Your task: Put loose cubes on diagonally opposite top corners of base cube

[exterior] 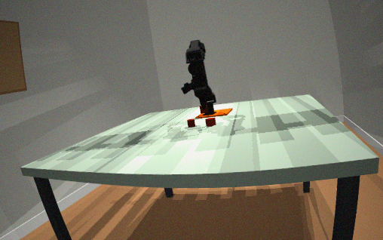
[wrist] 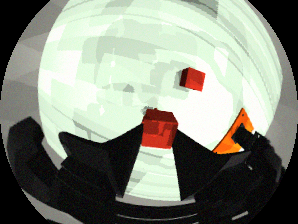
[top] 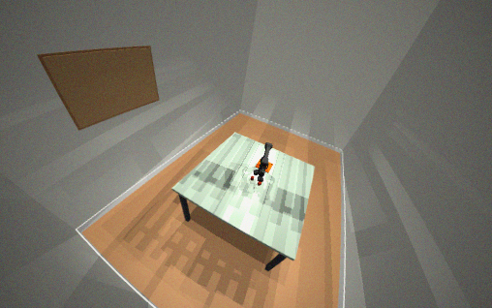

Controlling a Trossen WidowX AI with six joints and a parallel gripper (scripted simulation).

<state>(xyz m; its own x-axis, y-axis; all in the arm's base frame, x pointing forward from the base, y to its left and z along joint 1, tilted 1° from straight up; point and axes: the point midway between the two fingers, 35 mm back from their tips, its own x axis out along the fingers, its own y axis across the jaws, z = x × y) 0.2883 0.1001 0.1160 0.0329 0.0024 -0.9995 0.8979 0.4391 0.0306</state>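
Note:
My gripper (wrist: 158,129) is shut on a red cube (wrist: 160,128), held between the dark fingers above the pale green table. In the exterior view the arm is folded upright, and the gripper (exterior: 206,109) hangs low beside the orange base plate (exterior: 215,112). Two more red cubes stand on the table in front of the arm, one on the left (exterior: 191,122) and one on the right (exterior: 210,121), a small gap apart. I cannot tell which of them is the fixed base cube. The wrist view shows only one of them (wrist: 193,79), ahead and to the right of the held cube.
The orange plate also shows at the right in the wrist view (wrist: 234,133). In the overhead view the arm (top: 263,162) stands near the far middle of the table, with the cubes (top: 256,179) just in front of it.

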